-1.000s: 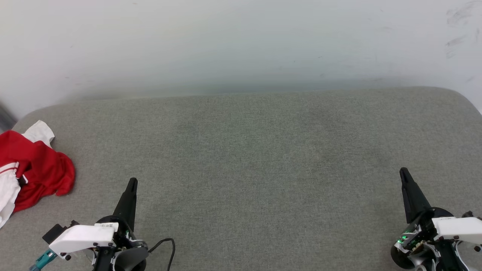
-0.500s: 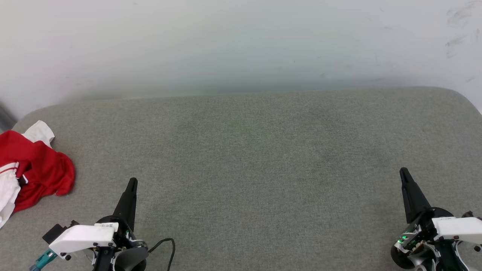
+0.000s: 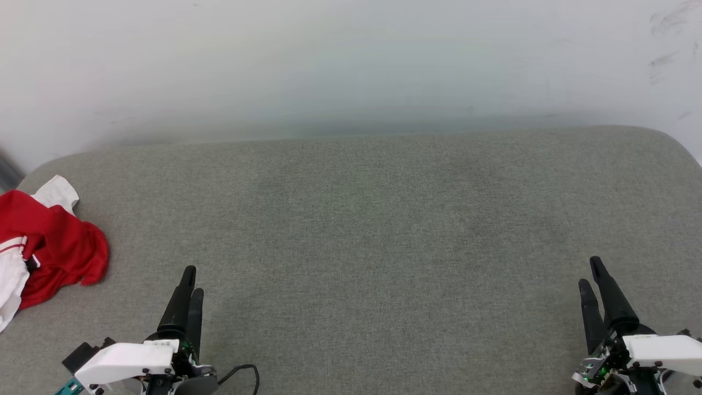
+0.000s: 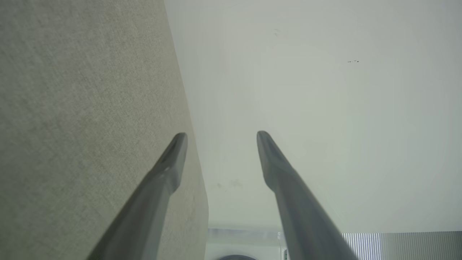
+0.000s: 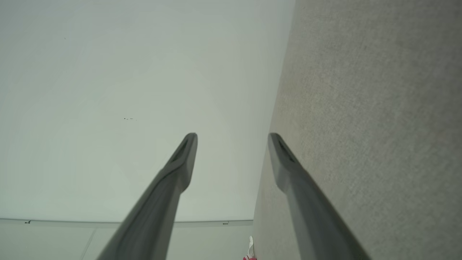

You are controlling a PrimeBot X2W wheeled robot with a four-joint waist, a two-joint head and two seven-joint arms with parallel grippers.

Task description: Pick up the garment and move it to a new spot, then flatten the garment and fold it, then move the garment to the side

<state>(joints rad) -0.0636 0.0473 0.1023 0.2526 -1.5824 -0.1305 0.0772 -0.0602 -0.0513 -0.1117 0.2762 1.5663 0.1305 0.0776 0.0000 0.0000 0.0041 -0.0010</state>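
Red and white, the garment (image 3: 52, 247) sits in a crumpled bunch at the far left of the big grey cushion (image 3: 356, 230). Part of it runs off the left edge of my head view. Nothing is touching it.

What has just changed is my two tools. A moment ago each one looked like one thin black spike, its fingers pressed together. Now the left gripper (image 3: 193, 281) has its two fingers apart, and so does the right gripper (image 3: 589, 270). In each wrist view I see a clear gap between the dark fingers, with nothing held in it. Both tools have also slid a little lower in my head view. The garment has not moved at all.

I think this means I am only getting ready. Fingers that are apart can grab; fingers pressed together cannot. So the first step, picking up the garment, is not begun yet. The left gripper is the nearer one, but it is not close to the cloth. The right gripper is well apart from it, on the other side of the cushion.

Next I would reach the left gripper over to the bunch and pinch a good fold. The wide grey middle of the cushion looks like a fine new spot.
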